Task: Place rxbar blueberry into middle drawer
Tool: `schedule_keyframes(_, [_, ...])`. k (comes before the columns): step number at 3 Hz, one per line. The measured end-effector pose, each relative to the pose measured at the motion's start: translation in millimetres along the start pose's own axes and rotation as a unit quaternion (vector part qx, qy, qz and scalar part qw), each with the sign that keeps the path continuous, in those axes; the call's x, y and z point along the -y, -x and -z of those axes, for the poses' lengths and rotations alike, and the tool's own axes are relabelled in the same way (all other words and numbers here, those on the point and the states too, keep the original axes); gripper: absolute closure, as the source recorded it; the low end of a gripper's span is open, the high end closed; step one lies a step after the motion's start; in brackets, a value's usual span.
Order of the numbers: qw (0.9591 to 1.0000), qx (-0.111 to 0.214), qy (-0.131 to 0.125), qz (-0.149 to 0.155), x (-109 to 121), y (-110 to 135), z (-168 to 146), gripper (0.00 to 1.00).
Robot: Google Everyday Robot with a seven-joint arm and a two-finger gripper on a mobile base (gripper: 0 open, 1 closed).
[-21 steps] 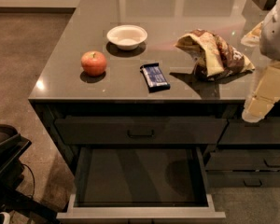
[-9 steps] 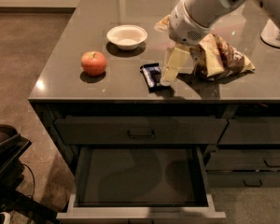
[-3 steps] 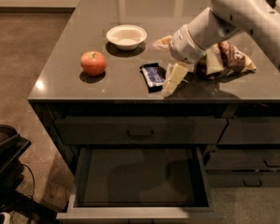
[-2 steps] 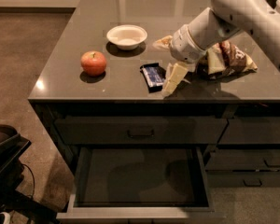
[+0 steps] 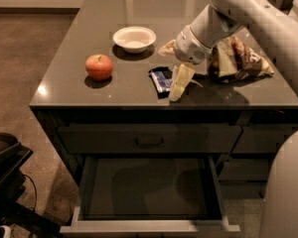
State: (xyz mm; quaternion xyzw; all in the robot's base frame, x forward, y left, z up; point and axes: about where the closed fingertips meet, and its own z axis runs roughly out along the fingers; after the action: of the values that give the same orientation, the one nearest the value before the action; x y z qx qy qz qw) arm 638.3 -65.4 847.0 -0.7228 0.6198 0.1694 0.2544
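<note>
The rxbar blueberry point(image 5: 161, 79), a small dark blue wrapper with white marks, lies flat on the grey countertop point(image 5: 109, 98) near its front edge. My gripper point(image 5: 178, 84) points down at the counter right beside the bar's right end, touching or almost touching it. The pale arm reaches in from the upper right. Below the counter, the middle drawer point(image 5: 149, 227) stands pulled out, with a dark interior that holds nothing.
A red apple point(image 5: 99, 66) sits at the left of the counter and a white bowl point(image 5: 134, 38) behind the bar. A tan-and-brown chip bag point(image 5: 241, 58) lies to the right, partly behind the arm. A shut drawer with a black handle point(image 5: 149, 142) is above the open one.
The arm swung in from the right edge to the bar and lowered the gripper beside it. Over the last second it has hardly moved. The bar lies where it was.
</note>
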Motion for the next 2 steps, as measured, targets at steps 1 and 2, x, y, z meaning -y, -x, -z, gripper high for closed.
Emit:
schedule_keyframes(1, [1.0000, 0.000, 0.000, 0.000, 0, 0, 0, 0.00])
schedule_keyframes(2, [0.9998, 0.017, -0.011, -0.006, 1, -2, -12, 0.00])
